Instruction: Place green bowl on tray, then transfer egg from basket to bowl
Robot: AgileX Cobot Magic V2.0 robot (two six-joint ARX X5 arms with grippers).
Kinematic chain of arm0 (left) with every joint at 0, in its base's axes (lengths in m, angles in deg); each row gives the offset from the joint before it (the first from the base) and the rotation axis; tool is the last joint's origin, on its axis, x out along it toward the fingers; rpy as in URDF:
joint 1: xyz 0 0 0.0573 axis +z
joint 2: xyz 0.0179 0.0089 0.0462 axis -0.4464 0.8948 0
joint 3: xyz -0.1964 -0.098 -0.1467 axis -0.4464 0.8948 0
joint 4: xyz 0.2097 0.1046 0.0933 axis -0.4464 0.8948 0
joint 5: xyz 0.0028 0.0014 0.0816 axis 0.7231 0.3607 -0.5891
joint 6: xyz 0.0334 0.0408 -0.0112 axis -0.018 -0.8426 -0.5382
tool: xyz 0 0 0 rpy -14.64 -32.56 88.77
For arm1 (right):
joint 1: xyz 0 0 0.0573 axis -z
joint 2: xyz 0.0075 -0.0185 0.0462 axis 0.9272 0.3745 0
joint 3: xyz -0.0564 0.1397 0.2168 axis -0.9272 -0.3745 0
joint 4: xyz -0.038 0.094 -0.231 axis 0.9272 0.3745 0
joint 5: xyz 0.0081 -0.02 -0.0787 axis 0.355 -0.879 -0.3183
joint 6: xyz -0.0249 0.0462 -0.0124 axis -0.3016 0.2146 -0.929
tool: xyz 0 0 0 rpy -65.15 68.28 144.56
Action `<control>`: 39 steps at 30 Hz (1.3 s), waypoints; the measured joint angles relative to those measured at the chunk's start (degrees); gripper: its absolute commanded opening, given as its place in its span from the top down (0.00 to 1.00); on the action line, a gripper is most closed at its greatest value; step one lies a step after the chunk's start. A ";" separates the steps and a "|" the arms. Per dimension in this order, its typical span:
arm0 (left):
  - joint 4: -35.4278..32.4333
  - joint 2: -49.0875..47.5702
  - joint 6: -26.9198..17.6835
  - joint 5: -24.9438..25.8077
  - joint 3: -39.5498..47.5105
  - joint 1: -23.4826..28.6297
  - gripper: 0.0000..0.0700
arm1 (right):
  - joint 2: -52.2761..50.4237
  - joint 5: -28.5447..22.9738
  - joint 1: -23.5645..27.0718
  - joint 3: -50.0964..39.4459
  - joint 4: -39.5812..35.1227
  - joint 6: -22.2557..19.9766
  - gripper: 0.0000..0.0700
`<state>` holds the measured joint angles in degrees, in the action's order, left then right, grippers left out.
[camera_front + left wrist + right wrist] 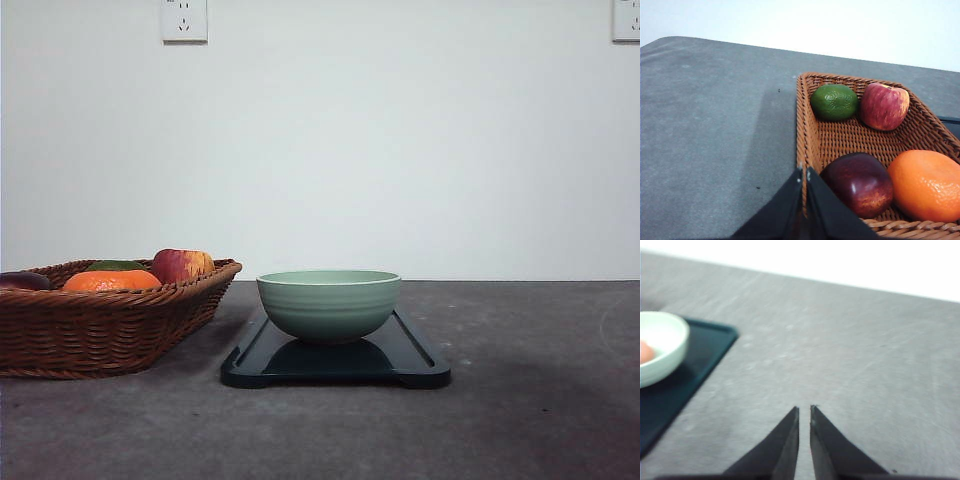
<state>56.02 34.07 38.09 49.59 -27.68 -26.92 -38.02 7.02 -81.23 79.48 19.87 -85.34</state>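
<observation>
A dark grey, faintly scuffed table is seen, on which a brown woven wicker basket is set at the left and a glossy black tray on small feet is set just beside it, near the middle.

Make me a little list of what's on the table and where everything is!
green bowl: sitting on the tray
egg: inside the bowl
basket: left of the tray, holding fruit
fruit: apple, orange, green citrus, dark red fruit
left tool: shut, at the basket's rim
right tool: shut, over bare table
</observation>
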 measured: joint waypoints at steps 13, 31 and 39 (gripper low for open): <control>0.00 0.00 0.00 0.00 0.00 0.00 1.00 | -16.99 1.68 6.22 -6.31 3.99 1.63 0.95; 0.00 0.00 0.00 0.02 0.00 0.00 1.00 | -16.98 1.60 6.22 -6.31 3.93 2.50 0.95; 0.00 0.00 0.00 0.02 0.00 0.00 1.00 | -16.98 1.60 6.22 -6.31 3.93 2.50 0.95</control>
<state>56.02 34.07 38.09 49.61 -27.68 -26.92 -55.00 8.62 -75.01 73.17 23.80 -82.84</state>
